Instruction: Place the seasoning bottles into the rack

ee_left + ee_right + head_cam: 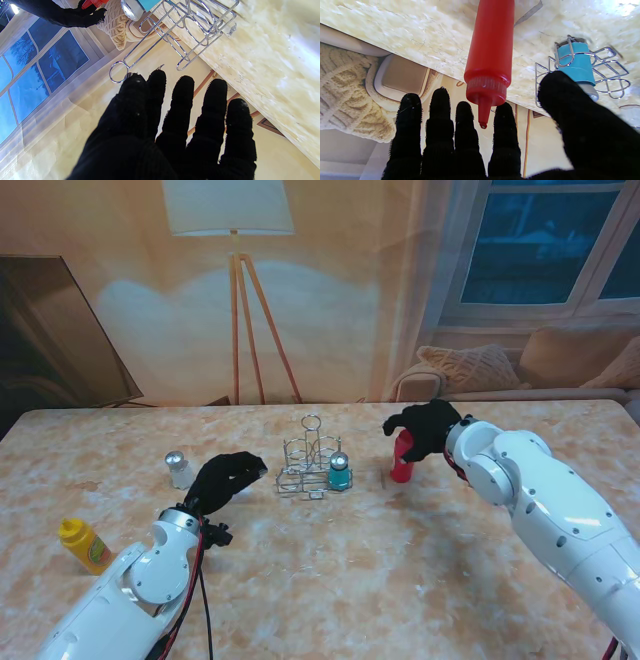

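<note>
Here the marble desk (420,580) carries a wire rack (305,460) near its middle, toward the far edge, with a teal bottle (340,472) in its right compartment. Just right of the rack, the right hand (428,428) hovers over an upright red bottle (402,458), fingers (440,110) spread and released. The left hand (222,478) floats left of the rack, fingers (183,100) apart, grasping nothing. A white shaker (179,470) stands beside it; a yellow bottle (84,544) stands near the left edge.
</note>
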